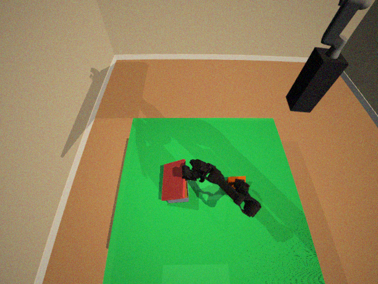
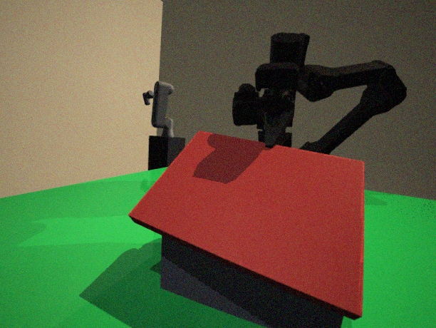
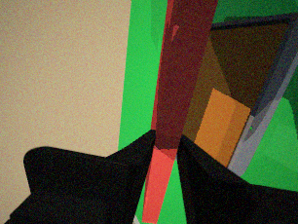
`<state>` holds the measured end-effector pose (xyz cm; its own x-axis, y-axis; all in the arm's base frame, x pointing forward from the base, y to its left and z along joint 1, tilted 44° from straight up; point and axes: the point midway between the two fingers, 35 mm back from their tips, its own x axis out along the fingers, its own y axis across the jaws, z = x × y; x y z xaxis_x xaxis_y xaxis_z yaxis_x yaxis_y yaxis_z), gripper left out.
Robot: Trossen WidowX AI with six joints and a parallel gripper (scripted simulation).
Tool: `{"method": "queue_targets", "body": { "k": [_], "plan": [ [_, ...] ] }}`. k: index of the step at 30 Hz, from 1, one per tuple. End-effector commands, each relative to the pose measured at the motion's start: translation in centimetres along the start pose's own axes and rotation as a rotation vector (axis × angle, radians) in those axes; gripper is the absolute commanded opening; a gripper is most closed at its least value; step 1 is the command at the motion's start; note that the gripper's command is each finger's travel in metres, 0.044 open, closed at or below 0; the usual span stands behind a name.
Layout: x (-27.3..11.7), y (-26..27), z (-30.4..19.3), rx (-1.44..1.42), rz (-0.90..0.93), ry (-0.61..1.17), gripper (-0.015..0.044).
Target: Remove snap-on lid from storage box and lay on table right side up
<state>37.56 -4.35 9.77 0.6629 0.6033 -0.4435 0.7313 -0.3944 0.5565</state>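
The red lid (image 1: 173, 185) (image 2: 285, 214) (image 3: 182, 88) is tilted over the grey storage box (image 1: 177, 200) (image 2: 185, 276) (image 3: 243, 158). Its edge on the arm's side is raised, and its opposite edge is low, at the box's far side from the arm. Whether that low edge still touches the box is hard to tell. My gripper (image 1: 184, 176) (image 2: 271, 145) (image 3: 166, 136) is shut on the raised edge of the lid, one finger on each side. The wrist view looks partly into the box, where a lit patch of the orange-brown inside (image 3: 221, 122) shows. The box stands upright on the green table top.
An orange object (image 1: 241, 178) lies under my arm, to the right of the box in the top view. A dark pedestal (image 1: 316, 80) (image 2: 165, 151) with a grey jointed device stands beyond the green table top (image 1: 197, 241) (image 2: 53, 200). Walls surround the floor.
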Motion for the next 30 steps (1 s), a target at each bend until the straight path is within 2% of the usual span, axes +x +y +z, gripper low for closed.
{"method": "queue_targets", "body": {
  "k": [1, 30],
  "plan": [
    [-0.6, 1.0, 0.2, -0.013, 0.015, -0.007, 0.0000],
    [-3.1, 3.8, 0.1, -0.014, 0.014, -0.008, 0.0000]
  ]
}}
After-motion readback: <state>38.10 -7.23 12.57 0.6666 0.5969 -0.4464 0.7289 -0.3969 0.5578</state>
